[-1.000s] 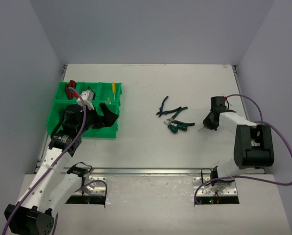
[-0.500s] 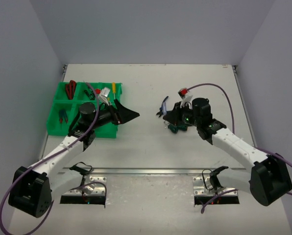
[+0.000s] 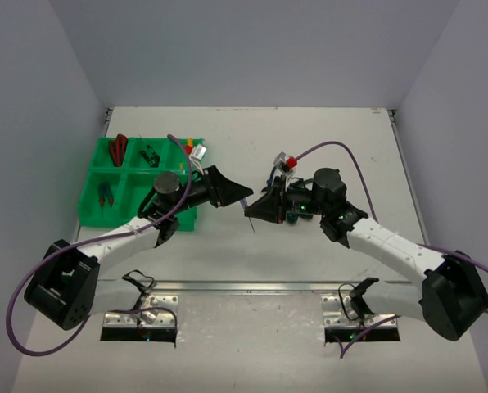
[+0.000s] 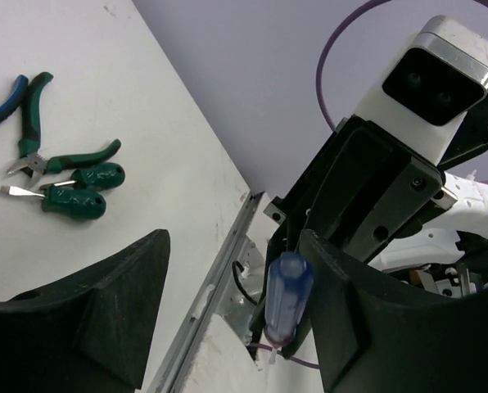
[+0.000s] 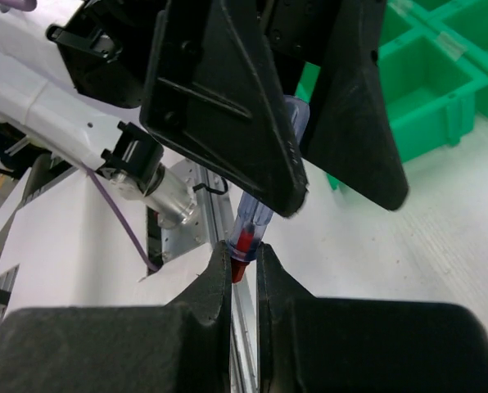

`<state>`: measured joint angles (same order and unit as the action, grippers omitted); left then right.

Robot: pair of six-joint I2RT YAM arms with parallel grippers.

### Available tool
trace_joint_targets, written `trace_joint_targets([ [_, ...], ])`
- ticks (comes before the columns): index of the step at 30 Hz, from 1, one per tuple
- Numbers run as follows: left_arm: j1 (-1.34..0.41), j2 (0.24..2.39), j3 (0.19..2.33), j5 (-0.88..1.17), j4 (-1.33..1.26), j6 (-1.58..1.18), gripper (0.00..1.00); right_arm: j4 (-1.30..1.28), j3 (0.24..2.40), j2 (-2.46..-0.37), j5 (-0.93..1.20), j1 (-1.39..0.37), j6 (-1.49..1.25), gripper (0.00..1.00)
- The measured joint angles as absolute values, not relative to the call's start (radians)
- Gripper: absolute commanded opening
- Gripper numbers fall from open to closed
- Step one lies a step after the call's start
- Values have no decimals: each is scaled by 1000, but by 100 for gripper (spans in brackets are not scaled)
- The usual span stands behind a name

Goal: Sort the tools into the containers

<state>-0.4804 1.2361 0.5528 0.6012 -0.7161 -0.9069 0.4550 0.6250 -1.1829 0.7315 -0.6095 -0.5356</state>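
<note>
Over the middle of the table my right gripper (image 3: 256,209) (image 5: 242,250) is shut on a screwdriver (image 5: 256,217) with a clear blue handle and a red collar. It pinches the collar end, and the thin shaft (image 3: 250,223) hangs below. My left gripper (image 3: 242,195) (image 4: 232,246) faces it with its jaws around the blue handle (image 4: 287,303). One finger touches the handle and the other stands well off, so the gripper is open. The green bin (image 3: 97,219) (image 5: 428,90) sits at the left. It holds red pliers (image 3: 118,147), blue cutters (image 3: 106,195) and a yellow screwdriver (image 3: 192,141).
On the table by the right arm lie green pliers (image 4: 43,155), two green-handled screwdrivers (image 4: 76,202) and blue pliers (image 3: 273,176), the last partly hidden by the arm. A metal rail (image 3: 252,286) runs along the near edge. Grey walls close in the left, right and back.
The left gripper left the bin and swung right to the middle, its jaws narrowing. The right arm came left from the table's right side, carrying the screwdriver between the left jaws.
</note>
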Motion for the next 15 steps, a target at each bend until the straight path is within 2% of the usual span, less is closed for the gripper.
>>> trace_joint_targets([
  [2, -498, 1252, 571, 598, -731, -916, 0, 460, 625, -1194, 736, -617, -542, 0],
  [3, -506, 1257, 582, 598, -740, -914, 0, 457, 624, -1200, 736, -619, -544, 7],
  [5, -515, 1266, 601, 593, -741, -917, 0, 469, 624, -1205, 730, -622, -544, 62],
  [6, -517, 1267, 610, 585, -730, -909, 0, 471, 624, -1204, 722, -623, -547, 82],
  [7, -518, 1267, 617, 575, -714, -898, 0, 469, 624, -1202, 708, -624, -549, 89],
  [8, -517, 1263, 635, 537, -656, -877, 0, 459, 625, -1199, 684, -625, -547, 95],
  [9, -516, 1259, 655, 495, -594, -854, 0, 449, 626, -1196, 659, -626, -544, 97],
  [11, -509, 1250, 730, 372, -403, -784, 0, 352, 645, -1182, 564, -632, -533, 97],
  [15, -418, 1249, 948, 33, -32, -639, 0, 68, 753, -1177, 242, -635, -531, 98],
])
